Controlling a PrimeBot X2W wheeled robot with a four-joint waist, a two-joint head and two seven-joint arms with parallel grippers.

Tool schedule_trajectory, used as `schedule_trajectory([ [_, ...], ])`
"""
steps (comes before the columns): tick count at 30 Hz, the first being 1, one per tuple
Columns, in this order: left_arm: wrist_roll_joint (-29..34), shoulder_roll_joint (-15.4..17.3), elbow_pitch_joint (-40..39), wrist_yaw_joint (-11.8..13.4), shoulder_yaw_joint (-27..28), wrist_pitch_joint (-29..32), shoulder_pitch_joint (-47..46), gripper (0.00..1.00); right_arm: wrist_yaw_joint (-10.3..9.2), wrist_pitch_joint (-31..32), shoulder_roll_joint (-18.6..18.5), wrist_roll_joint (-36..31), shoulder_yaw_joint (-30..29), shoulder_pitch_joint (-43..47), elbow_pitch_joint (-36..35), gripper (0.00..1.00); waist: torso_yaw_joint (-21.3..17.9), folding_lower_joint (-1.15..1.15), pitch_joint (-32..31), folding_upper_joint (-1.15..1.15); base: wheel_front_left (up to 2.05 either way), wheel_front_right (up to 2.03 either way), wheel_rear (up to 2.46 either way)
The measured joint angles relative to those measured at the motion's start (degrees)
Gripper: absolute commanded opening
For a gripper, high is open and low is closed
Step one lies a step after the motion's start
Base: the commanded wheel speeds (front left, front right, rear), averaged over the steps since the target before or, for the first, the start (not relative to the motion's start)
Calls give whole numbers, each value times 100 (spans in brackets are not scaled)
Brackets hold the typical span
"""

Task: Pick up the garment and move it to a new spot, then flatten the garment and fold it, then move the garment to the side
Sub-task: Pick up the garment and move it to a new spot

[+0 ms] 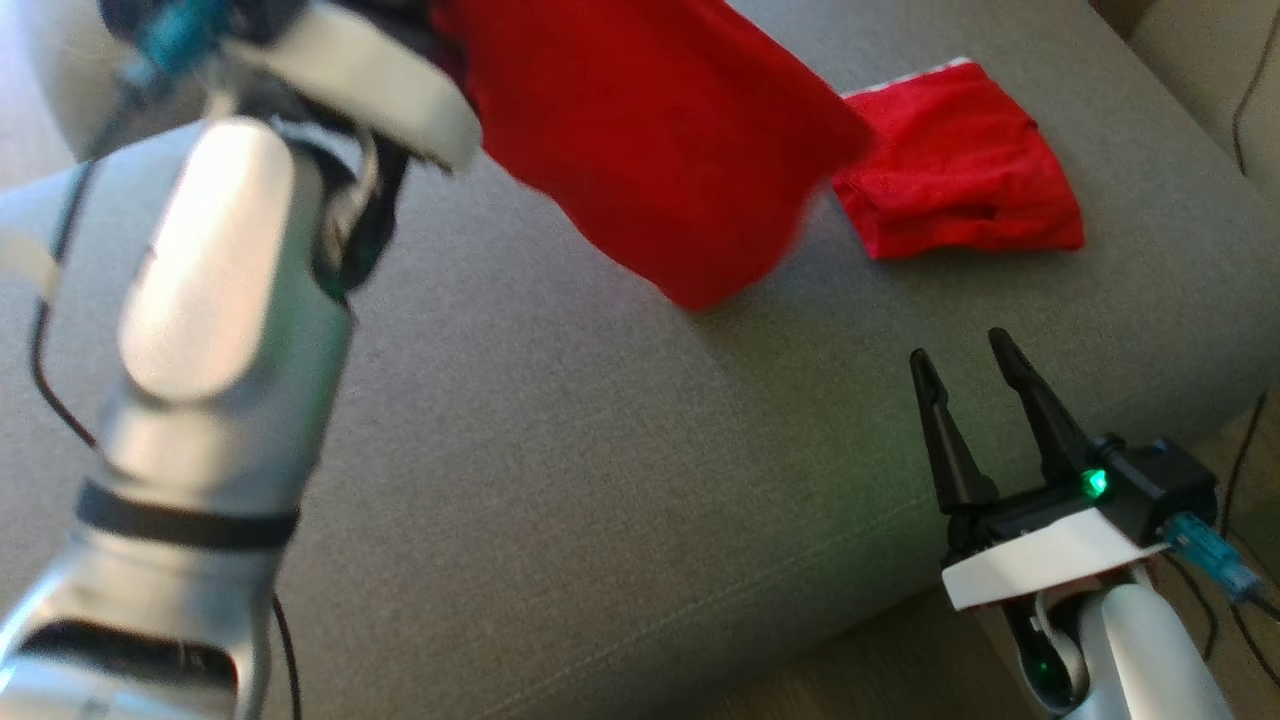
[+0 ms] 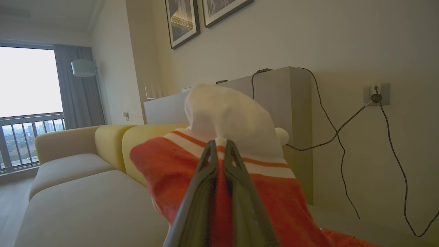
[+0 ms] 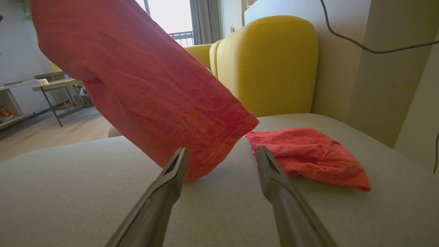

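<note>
1. The left gripper is clamped on the red garment; its two dark fingers are pressed nearly together, with a fold of fabric pinched between them
2. In the left wrist view, the pinched part is by a band of white and red stripes, beyond which sits a cream-white part with a small white bobble
3. The red garment hangs in the air from that grip, above the back half of the grey sofa seat and slanting down towards the seat's middle
4. In the right wrist view, the garment's lowest corner comes close to the seat surface; whether it touches cannot be told
5. The left forearm is raised over the seat's left side and is blurred in the head view
6. The right gripper holds nothing; its fingers are spread wide and point towards the back of the sofa from just above the seat's front edge, on the right side
7. A second red garment lies folded in a compact bundle on the seat near its back right corner, with a white edge along its far side; it is apart from the hanging one
8. Yellow back cushions stand behind the seat
9. Dark cables run down the wall to a wall socket
</note>
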Motion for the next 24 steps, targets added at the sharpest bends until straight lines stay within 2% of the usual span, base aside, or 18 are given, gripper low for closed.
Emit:
schedule_trajectory([
  [6, 109, 65, -252, 198, -172, -352, 1147, 0, 0, 1, 3, 10, -70, -3, -108, 100, -53, 0, 391, 0, 0, 0, 0],
  [11, 108, 73, -288, 476, -116, -515, 2013, 0, 0, 1, 5, -15, -165, -21, -181, 100, 225, 0, 606, 0, 0, 0, 0],
  [23, 151, -377, -246, 506, -67, -517, 3465, 0, 1, 1, 9, -159, -12, -32, -135, 100, 1123, 1, 711, 0, 0, 0, 0],
  [24, 142, -393, -230, 508, -65, -517, 3529, 21, 0, 1, 9, -160, -2, -31, -118, 100, 1165, 1, 669, 0, 0, 0, 0],
])
